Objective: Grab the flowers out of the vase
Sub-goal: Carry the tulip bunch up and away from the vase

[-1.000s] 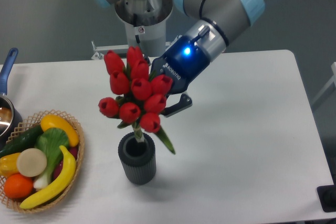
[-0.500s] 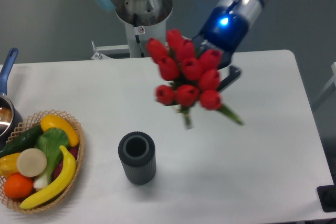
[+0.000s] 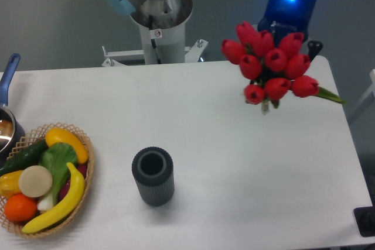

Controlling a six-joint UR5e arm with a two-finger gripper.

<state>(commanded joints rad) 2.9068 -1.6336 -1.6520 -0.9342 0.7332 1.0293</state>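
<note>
1. We see the flowers (image 3: 271, 68) held up in the air over the far right part of the white surface (image 3: 234, 144), well apart from the vase (image 3: 153, 175), which stands upright with its mouth open near the front middle
2. The gripper (image 3: 287, 27) sits behind and above the red buds; the jaws themselves are hidden by the bunch, yet since the flowers hang free of any support we judge them clenched on the flowers, most likely at the stems
3. A green leaf juts to the right and a short stem end shows beneath the buds, so the bunch is tilted, not upright
4. We judge the bunch light and soft: the buds would crush or bend under pressure, while the gathered stems are the firmer place to take hold, low enough to keep the heads clear of the jaws
5. With the stems free of the vase, we judge the pick as good as done; the remaining risk is the top-heavy bunch swinging or slipping in the grip
6. A wicker basket (image 3: 87, 171) of fruit and vegetables and a pan (image 3: 7, 122) lie at the left edge
</note>
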